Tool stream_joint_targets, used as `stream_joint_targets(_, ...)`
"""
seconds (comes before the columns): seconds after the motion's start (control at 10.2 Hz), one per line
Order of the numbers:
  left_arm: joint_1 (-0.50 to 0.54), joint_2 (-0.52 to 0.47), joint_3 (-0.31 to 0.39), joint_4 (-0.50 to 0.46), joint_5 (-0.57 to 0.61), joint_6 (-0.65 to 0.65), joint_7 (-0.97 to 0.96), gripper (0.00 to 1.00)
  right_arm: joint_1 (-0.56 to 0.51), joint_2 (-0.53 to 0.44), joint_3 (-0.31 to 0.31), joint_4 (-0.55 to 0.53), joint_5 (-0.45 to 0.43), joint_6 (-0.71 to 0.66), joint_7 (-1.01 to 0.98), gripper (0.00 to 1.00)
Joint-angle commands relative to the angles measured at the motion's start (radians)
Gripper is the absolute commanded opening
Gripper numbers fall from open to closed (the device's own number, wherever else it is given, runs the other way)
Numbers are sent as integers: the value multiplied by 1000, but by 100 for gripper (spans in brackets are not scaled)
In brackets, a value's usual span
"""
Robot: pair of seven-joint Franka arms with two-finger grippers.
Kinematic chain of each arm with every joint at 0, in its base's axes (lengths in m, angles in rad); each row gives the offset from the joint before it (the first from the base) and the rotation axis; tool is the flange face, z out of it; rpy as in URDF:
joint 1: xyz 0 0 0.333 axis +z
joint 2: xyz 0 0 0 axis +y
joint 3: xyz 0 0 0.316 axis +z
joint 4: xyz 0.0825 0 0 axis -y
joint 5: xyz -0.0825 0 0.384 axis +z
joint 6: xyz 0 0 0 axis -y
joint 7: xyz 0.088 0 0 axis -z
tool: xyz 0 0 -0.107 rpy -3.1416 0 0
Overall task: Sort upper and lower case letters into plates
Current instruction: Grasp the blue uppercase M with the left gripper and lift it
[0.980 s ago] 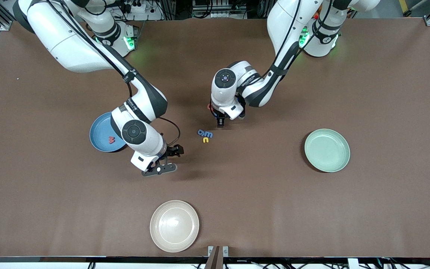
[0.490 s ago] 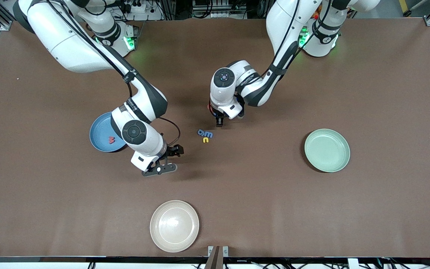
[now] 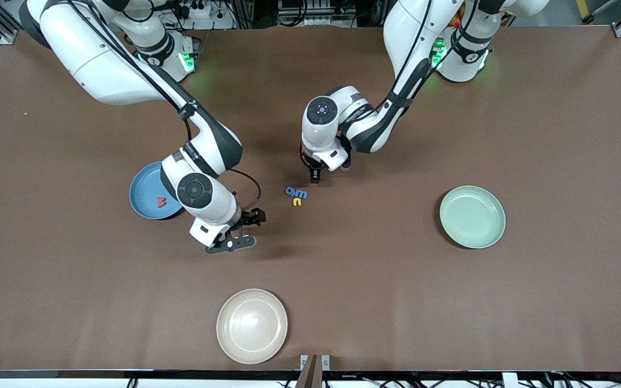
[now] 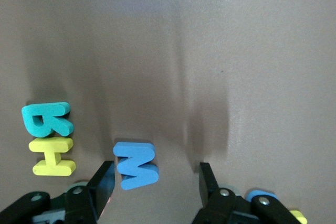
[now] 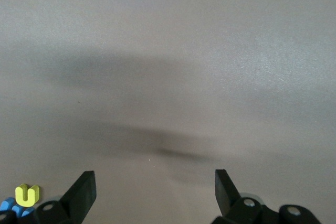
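The left gripper (image 4: 156, 181) hangs over the bench (image 3: 450, 302), fingers apart around a blue letter M (image 4: 135, 164). The right gripper (image 5: 155, 191) waits, fingers spread and empty.

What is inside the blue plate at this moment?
One red letter lies in the blue plate. The right arm covers the plate's edge nearest the loose letters, so more there cannot be excluded.

One letter (image 3: 160, 202) lies in a plate (image 3: 143, 186); other letters (image 3: 297, 196) cluster mid-table.

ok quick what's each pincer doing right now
Left pincer: open, empty, over the blue M.
Right pincer: open, empty, over bare table.
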State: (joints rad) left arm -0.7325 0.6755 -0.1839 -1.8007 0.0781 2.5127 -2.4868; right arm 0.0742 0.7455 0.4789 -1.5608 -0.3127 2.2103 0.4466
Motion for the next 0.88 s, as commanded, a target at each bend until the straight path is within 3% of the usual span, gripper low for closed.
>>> stream_joint_targets(0.0,-14,4,3,-3,17,2,-34,73,-4,14,10,15,-22,-6,0,100)
stream_joint_targets(0.39,-22,7,1,-17,22,0,-29,72,-4,14,10,15,-22,-6,0,100)
stream_joint_targets(0.49,-22,7,1,-17,26,0,-29,66,-4,15,10,13,-20,-6,0,100)
stream_joint_targets(0.59,-22,13,1,-16,29,2,-27,54,-4,17,10,15,-20,-6,1,100)
stream_joint_targets(0.78,-28,18,1,-15,38,2,-18,0,-8,23,10,15,-17,-3,1,100)
